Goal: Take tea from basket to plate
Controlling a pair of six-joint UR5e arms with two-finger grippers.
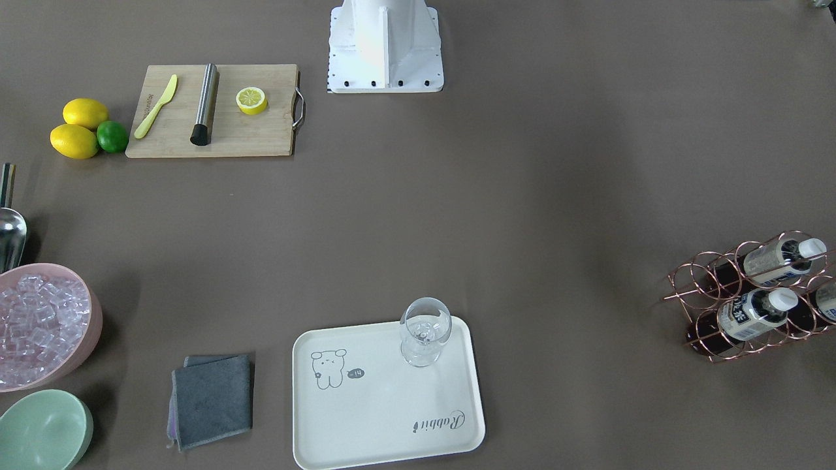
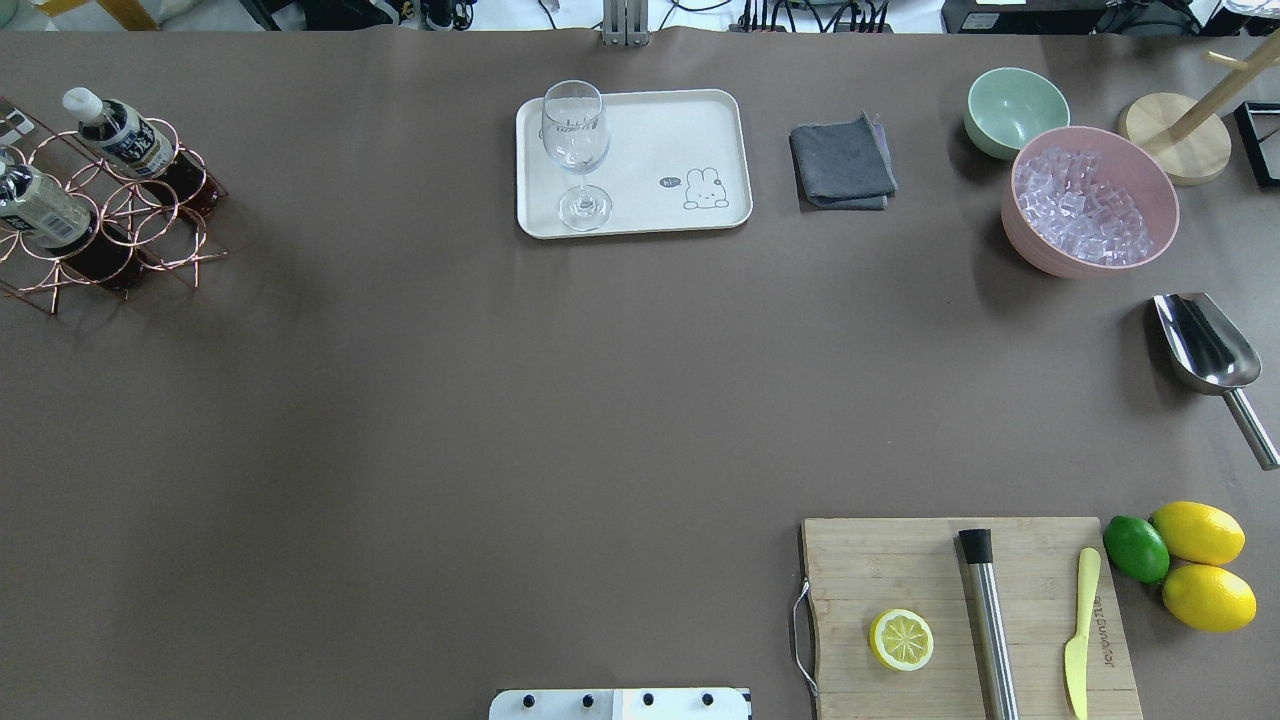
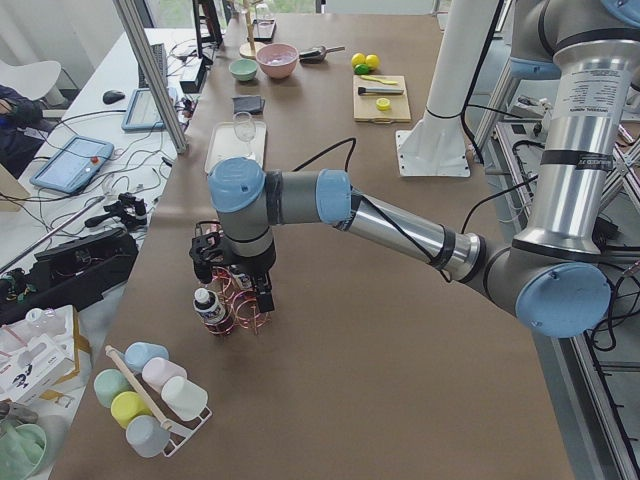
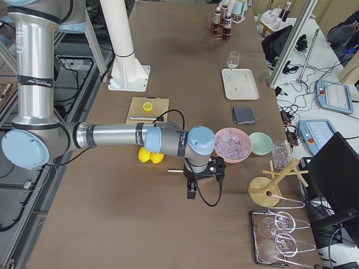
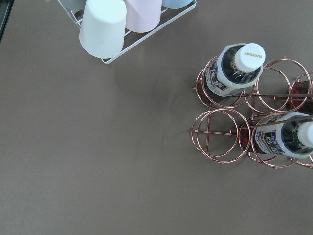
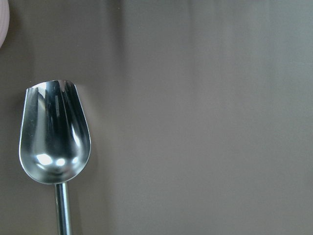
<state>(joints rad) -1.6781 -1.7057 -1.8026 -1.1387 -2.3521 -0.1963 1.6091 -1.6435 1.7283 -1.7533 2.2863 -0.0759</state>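
Note:
Tea bottles with white caps stand tilted in the copper wire basket at the table's end on my left. The overhead view shows two bottles in the basket. The left wrist view looks down on two bottles. The cream plate holds a wine glass. My left gripper hangs just above the basket; I cannot tell whether it is open. My right gripper hovers near a metal scoop; I cannot tell its state.
A wooden cutting board carries a half lemon, a steel muddler and a yellow knife. Lemons and a lime lie beside it. A pink bowl of ice, a green bowl, a grey cloth and a cup rack are nearby.

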